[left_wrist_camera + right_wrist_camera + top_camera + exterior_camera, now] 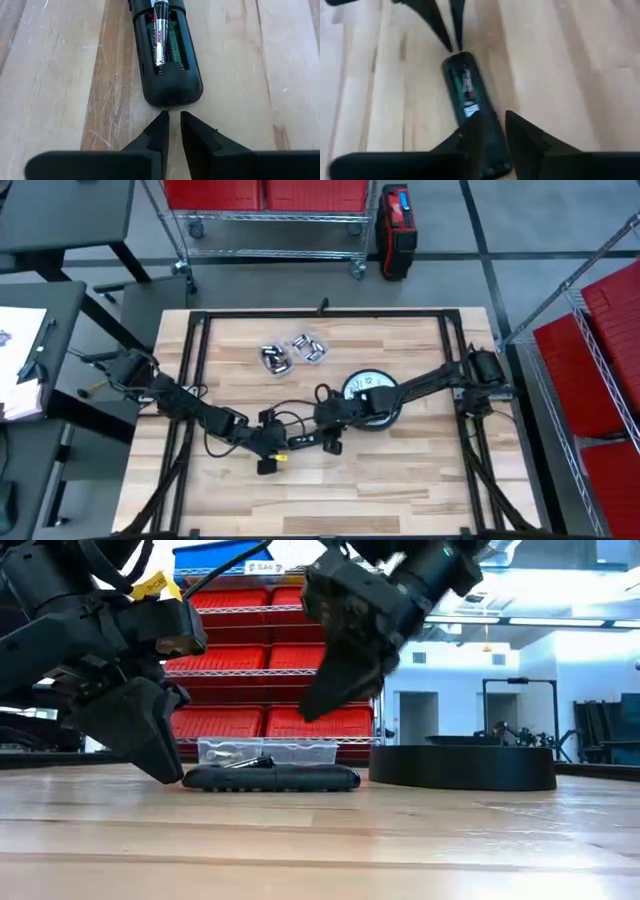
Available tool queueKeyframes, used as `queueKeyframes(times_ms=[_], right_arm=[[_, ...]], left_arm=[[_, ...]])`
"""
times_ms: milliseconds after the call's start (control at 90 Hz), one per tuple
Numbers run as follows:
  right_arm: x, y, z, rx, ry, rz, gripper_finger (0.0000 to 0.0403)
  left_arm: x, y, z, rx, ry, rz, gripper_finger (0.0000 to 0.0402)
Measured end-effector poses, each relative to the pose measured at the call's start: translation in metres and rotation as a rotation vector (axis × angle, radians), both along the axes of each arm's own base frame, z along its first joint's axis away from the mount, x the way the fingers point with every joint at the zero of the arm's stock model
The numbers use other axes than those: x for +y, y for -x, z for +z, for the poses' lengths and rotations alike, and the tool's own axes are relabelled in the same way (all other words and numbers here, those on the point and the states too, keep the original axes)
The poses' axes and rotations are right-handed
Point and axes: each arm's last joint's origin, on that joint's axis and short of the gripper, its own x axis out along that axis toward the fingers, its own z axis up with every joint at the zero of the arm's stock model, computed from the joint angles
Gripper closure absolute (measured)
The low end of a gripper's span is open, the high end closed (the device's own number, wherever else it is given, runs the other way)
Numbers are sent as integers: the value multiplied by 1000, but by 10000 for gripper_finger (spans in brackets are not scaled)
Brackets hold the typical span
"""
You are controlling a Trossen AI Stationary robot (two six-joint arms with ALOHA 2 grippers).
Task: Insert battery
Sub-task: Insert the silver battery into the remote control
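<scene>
Remote lies on the surface, bay open, one battery seated. Left pincer, nearly closed and empty, sits just short of one end; right pincer (slightly parted, seemingly empty) hovers over the other. A downward press may skid the remote or pop the cell.

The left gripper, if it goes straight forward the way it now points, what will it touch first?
Most likely the remote control. The left gripper, fingers nearly shut, points at the remote's closed end just ahead, with only bare table between. Its open compartment holds one battery.
</scene>
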Motion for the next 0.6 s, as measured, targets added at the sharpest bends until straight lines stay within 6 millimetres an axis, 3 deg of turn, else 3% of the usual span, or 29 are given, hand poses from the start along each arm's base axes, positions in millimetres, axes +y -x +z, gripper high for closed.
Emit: queueKeyframes(times_ms=[78,256,600], right_arm=[[7,-1,-9,-58,-3,30,395],[19,-7,-26,-88,-8,57,401],[11,-9,-31,-82,7,24,403]], left_arm=[[0,0,0,-1,1,0,373],[0,0,0,-5,2,0,373],[-1,-2,2,-28,3,-8,373]])
